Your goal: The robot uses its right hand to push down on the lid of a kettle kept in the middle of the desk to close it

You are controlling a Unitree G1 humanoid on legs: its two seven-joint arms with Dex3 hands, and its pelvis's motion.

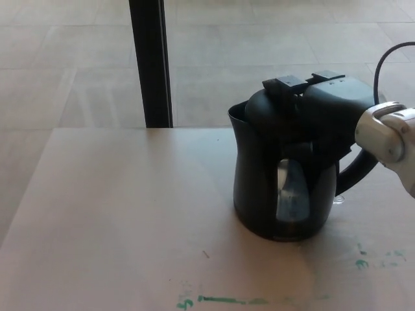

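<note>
Right of centre in the frame, the kettle (285, 194) stands upright on the table (117, 220), the right robot hand (327, 107) lying flat, fingers extended, holding nothing, on its lid (266, 110).

A pale desk (117, 214) fills the near ground, spreading left of the right hand (331, 107) and below it, with green marks (227, 300) near its front edge. Beyond it lies a floor (71, 58) of large grey tiles, where a black post (150, 61) stands upright, well to the hand's left.
</note>
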